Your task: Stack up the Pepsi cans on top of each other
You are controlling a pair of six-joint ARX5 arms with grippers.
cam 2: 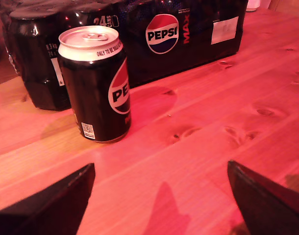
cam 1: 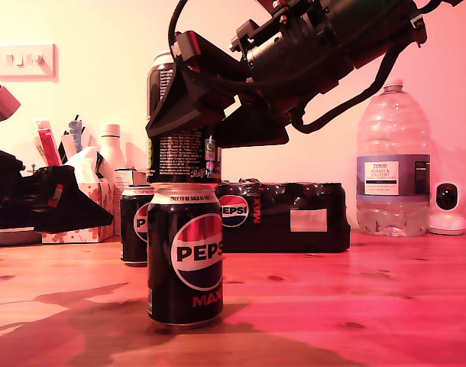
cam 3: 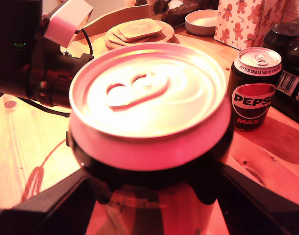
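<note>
Three Pepsi cans are in play. One, the held can (cam 3: 149, 105), is up in the air. My second tool (cam 3: 149, 200) is clamped on its sides, low down, so its silver top stays level and the can stays upright. That helps it land flat.

From the exterior view, the held can is at 12 o'clock from the front can (cam 1: 185, 256), right over it. The two look very close, but I cannot tell if they touch yet. The front can stands upright on the worktop (cam 1: 355, 298). I think the job now is to set the held can down on its rim.

The back can (cam 1: 134, 225) waits at 10 o'clock from the front can, a bit behind it. It is the last one to stack.

My first tool (cam 2: 159, 200) is spread apart with nothing in it. It points at a standing can near the multipack (cam 1: 286, 216); I think that is the back can.

The multipack lies at 2 o'clock from the front can, further back. The water bottle (cam 1: 392, 172) is past it, well apart. Bare wood lies all around the front can, so there is room to lift away. The top can could tip if it lands off the middle.
</note>
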